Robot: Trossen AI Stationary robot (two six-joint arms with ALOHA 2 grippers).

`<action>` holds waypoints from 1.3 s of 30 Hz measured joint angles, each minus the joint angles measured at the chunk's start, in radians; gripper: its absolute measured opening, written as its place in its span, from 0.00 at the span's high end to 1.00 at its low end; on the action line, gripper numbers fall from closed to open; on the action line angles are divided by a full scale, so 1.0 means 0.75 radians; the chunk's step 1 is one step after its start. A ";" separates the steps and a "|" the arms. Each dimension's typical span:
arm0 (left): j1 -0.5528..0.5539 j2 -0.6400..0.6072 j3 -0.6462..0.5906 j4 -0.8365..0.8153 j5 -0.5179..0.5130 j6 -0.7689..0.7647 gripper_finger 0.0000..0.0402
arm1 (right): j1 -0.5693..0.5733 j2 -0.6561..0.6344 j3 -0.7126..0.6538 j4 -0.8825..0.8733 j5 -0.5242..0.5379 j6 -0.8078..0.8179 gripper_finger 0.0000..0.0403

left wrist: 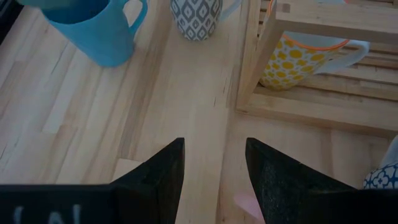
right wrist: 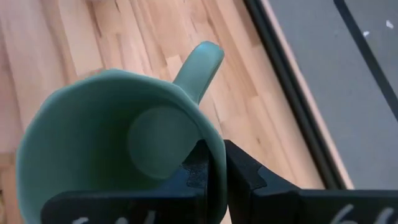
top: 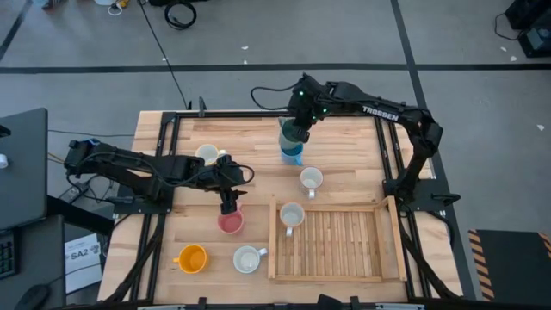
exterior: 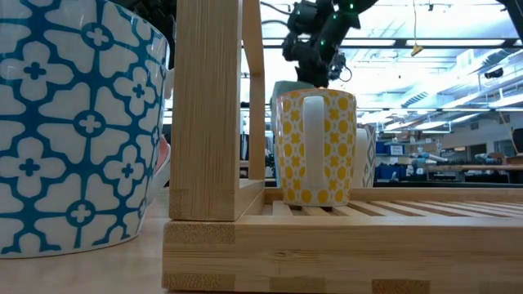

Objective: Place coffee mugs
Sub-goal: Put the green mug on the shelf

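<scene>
The big wooden table (top: 258, 142) holds everything. On it sits a wooden tray (top: 336, 271) with slats and raised sides — most likely the place where the mugs are meant to end up. One mug with yellow dots (top: 291, 215) already stands in the tray's corner, so that one looks done.

The other mugs wait on the bare table: a grey patterned mug (top: 311, 179) just beside the tray, a white mug with blue flowers (top: 248, 258) near the tray's side, an orange mug (top: 191, 258) farther off, a cream mug (top: 207, 154) near the left arm, and a pink mug (top: 230, 222).

The right gripper (right wrist: 214, 165) is pinched shut on the rim of a green mug (right wrist: 112, 143), one finger inside and one outside — a thin wall is easy to hold that way. It hangs in the air above a blue mug (top: 292, 155), well apart from the tray.

The left gripper (top: 228, 207) slants down high above the table, near the pink mug's handle. Its jaws stand about halfway apart and hold nothing, perhaps ready to straddle the rim.
</scene>
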 joint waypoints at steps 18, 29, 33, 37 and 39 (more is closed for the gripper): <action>0.000 0.000 0.000 -0.001 0.000 0.000 0.56 | 0.154 -0.001 0.542 -0.563 -0.003 0.224 0.92; 0.000 0.000 0.000 -0.001 0.000 0.000 0.56 | 0.456 -0.002 0.593 -0.802 0.008 0.547 0.92; 0.000 0.000 0.000 -0.001 0.000 0.000 0.56 | 0.594 -0.002 0.593 -0.826 0.061 0.657 0.92; 0.000 0.000 0.000 -0.001 0.000 0.000 0.56 | 0.737 -0.002 0.593 -0.896 0.132 0.806 0.92; 0.000 0.000 0.000 -0.001 0.000 -0.001 0.56 | 0.813 -0.004 0.583 -0.900 0.163 0.891 0.92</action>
